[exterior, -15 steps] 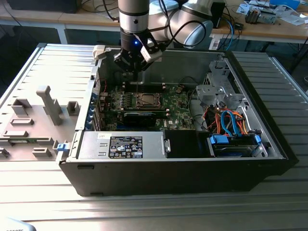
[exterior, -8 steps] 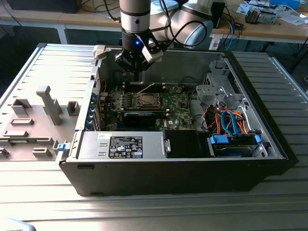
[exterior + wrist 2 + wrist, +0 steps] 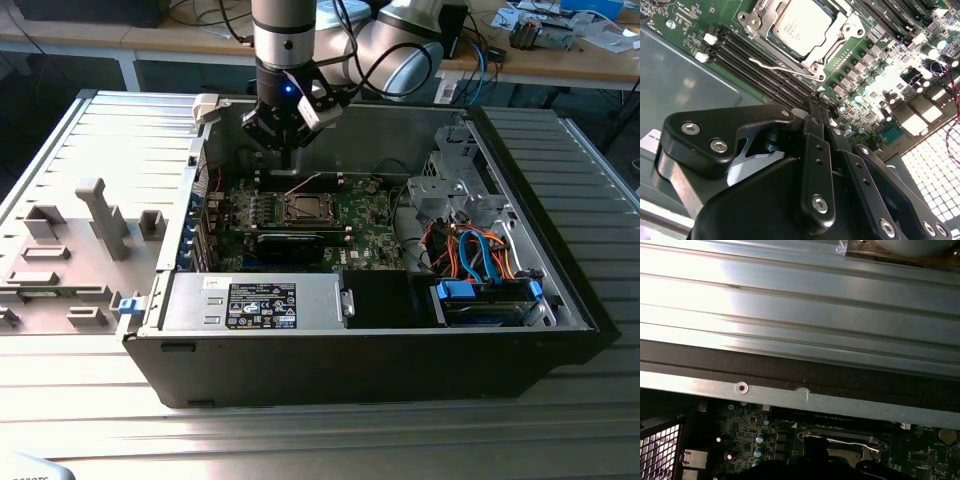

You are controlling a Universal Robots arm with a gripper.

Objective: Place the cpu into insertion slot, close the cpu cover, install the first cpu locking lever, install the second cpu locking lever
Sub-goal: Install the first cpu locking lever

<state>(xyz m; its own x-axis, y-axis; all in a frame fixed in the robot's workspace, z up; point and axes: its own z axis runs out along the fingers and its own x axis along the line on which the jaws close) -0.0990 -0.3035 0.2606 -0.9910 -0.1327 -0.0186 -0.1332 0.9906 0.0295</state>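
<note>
The cpu point(image 3: 801, 24), a square chip with a silver-grey top, lies in the insertion slot point(image 3: 305, 208) on the green motherboard point(image 3: 365, 225). The cpu cover point(image 3: 839, 31), a silver frame, lies flat around the chip. A thin silver locking lever point(image 3: 785, 68) runs along one side of the socket and appears again in the first wrist view point(image 3: 842, 441); I cannot tell whether it is latched. My gripper point(image 3: 287, 160) hangs over the board's far edge, just behind the socket. Its black fingers point(image 3: 816, 145) are shut together, holding nothing.
The board sits deep inside an open black computer case point(image 3: 380, 360). A long black card point(image 3: 290, 243) lies in front of the socket. A labelled power supply point(image 3: 260, 305) and a drive cage with blue and orange cables point(image 3: 480, 285) fill the front. The ribbed metal table top point(image 3: 800, 315) is outside the case.
</note>
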